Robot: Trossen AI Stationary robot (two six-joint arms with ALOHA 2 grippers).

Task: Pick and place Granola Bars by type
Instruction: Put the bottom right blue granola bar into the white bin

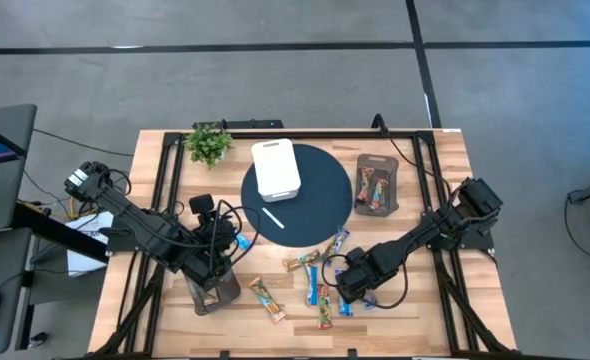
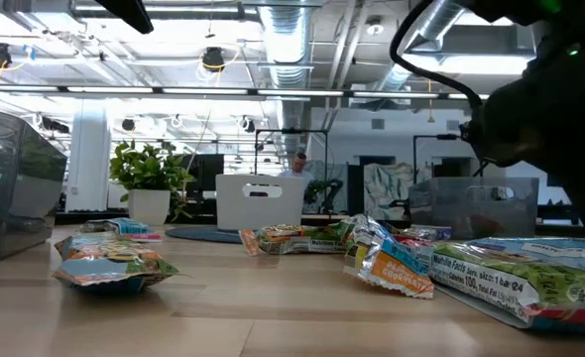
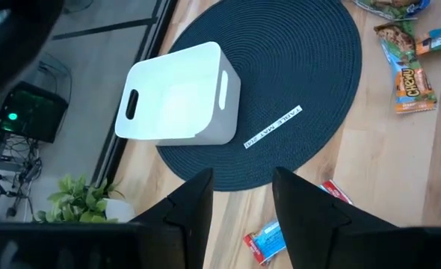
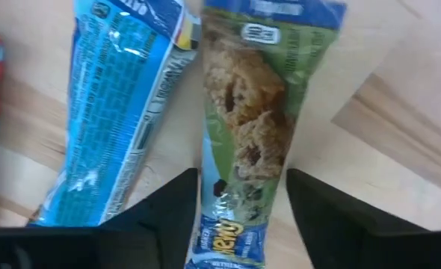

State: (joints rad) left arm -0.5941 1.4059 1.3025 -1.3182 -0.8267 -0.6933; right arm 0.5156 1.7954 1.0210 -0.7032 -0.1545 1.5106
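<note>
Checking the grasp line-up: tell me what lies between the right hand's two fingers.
In the right wrist view, a green-wrapped granola bar lies lengthwise between the right hand's open fingers, on bare wood; a blue bar lies beside it.

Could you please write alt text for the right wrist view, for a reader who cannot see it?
The right gripper sits open over a green-wrapped granola bar lying between its two dark fingers on the wooden table. A blue-wrapped bar lies alongside it.

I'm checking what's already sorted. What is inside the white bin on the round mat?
The white bin on the dark mat looks empty: the left wrist view shows only bare white floor inside. The corner under its near wall is hidden.
</note>
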